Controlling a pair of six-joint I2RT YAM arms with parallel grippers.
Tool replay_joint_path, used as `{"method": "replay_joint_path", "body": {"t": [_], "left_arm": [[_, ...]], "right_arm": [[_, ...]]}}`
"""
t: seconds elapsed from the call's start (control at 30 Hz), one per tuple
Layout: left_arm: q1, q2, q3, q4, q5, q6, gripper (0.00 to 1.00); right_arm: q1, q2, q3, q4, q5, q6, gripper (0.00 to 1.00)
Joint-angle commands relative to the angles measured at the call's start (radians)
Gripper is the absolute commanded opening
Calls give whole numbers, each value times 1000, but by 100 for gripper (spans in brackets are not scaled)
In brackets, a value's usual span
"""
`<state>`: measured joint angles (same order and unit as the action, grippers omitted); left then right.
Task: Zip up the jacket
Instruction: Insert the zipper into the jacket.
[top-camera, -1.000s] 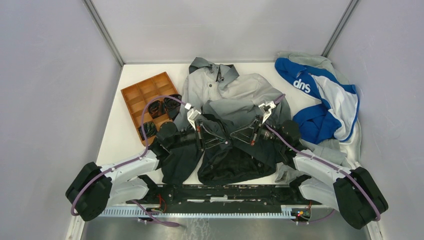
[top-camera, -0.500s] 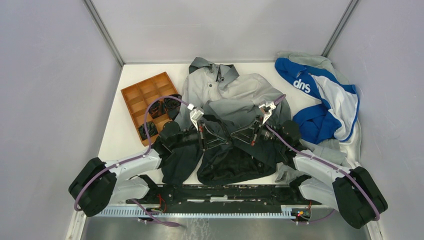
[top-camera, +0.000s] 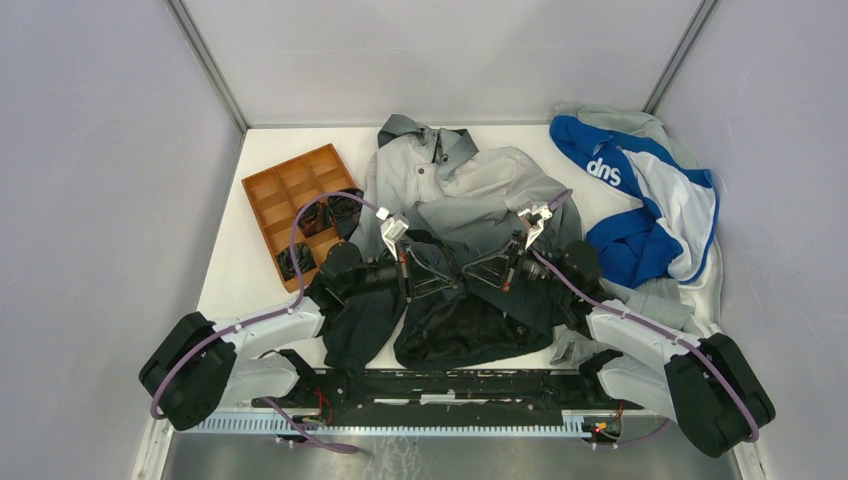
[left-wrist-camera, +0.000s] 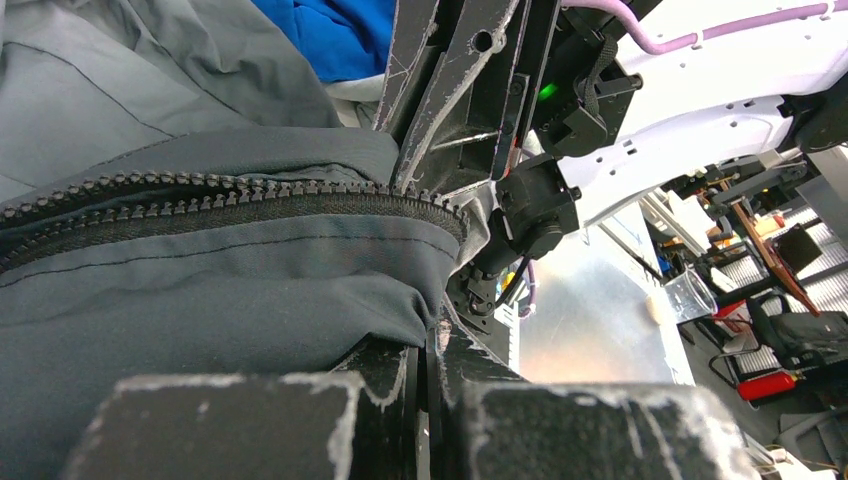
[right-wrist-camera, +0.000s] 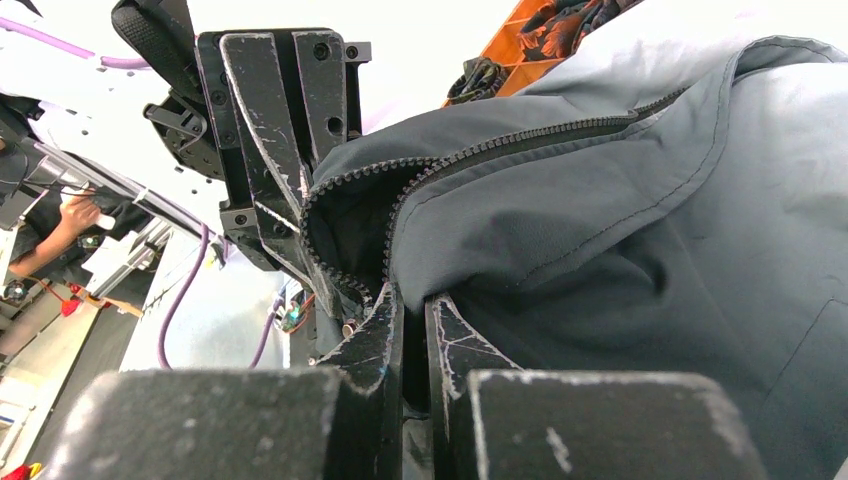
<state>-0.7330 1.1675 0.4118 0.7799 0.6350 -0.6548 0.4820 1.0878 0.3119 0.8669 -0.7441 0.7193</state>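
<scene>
The jacket (top-camera: 470, 190) lies spread mid-table, light grey at the collar and dark at the hem (top-camera: 455, 335). Both grippers meet over its dark lower front. My left gripper (top-camera: 448, 283) (left-wrist-camera: 432, 335) is shut on a fold of dark jacket fabric just below the zipper teeth (left-wrist-camera: 250, 195). My right gripper (top-camera: 468, 272) (right-wrist-camera: 413, 300) is shut on the opposite jacket edge beside its zipper teeth (right-wrist-camera: 520, 145). The two rows of teeth run side by side, unjoined, and the cloth is lifted between the grippers. Each wrist view shows the other gripper's fingers (left-wrist-camera: 455, 90) (right-wrist-camera: 275, 150) close behind the fabric.
An orange compartment tray (top-camera: 285, 185) holding dark items sits left of the jacket. A blue-and-white garment (top-camera: 640, 200) lies at the right over a light grey sweatshirt (top-camera: 675, 310). Grey walls enclose the table on three sides.
My left arm has shifted a little to the right, bringing its gripper closer to the right one. The right arm has stayed put.
</scene>
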Motion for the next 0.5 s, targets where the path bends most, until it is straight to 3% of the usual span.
{"method": "replay_joint_path", "body": {"t": [0.0, 0.47], "left_arm": [[-14, 6, -4, 18, 38, -28, 2], [-14, 4, -5, 13, 38, -28, 2]], "right_arm": [[-9, -1, 6, 65, 18, -17, 0], [-18, -1, 11, 52, 16, -40, 0]]}}
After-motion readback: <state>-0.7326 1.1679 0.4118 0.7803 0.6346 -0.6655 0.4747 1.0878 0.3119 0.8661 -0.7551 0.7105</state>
